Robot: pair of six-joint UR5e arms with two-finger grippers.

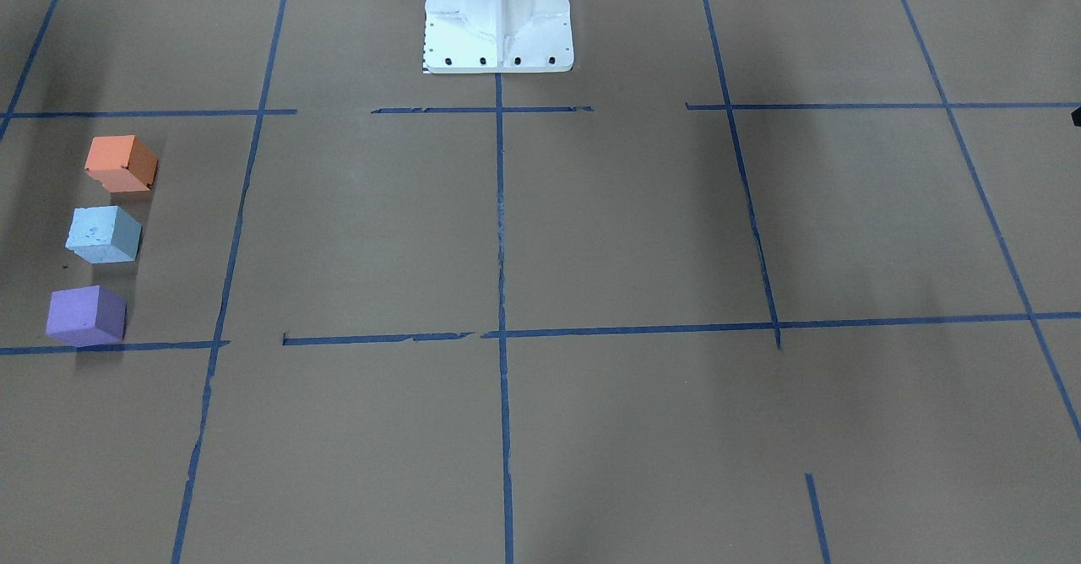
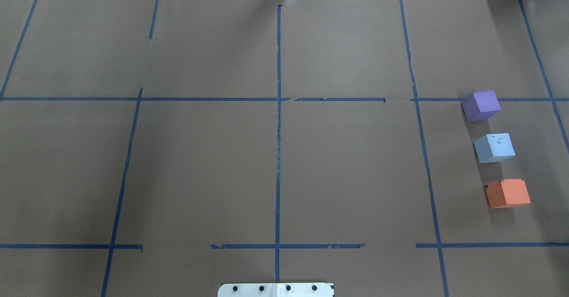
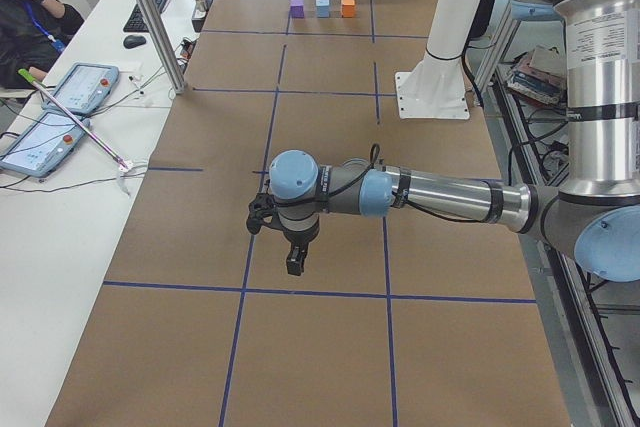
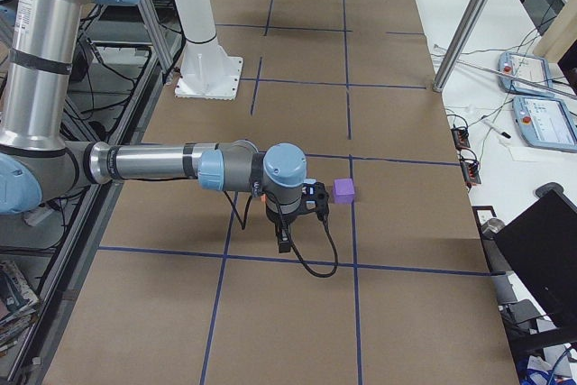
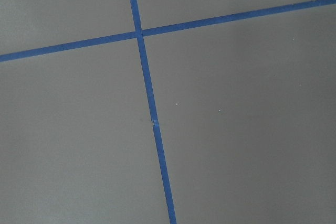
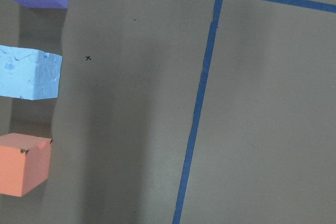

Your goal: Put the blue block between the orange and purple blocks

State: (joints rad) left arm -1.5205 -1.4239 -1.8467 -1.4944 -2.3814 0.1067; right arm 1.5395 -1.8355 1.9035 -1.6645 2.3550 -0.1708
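Just beyond the orange block, in line toward the purple block, the blue block rests flat, apart from both. The placement looks done, so the right gripper, beside that row, should rise straight and pull away from the orange block without brushing anything. Whether its fingers, or those of the left gripper far from the orange block, are parted, I cannot tell. The blue block is a cube with no long axis, and its faces are turned slightly off the tape lines.
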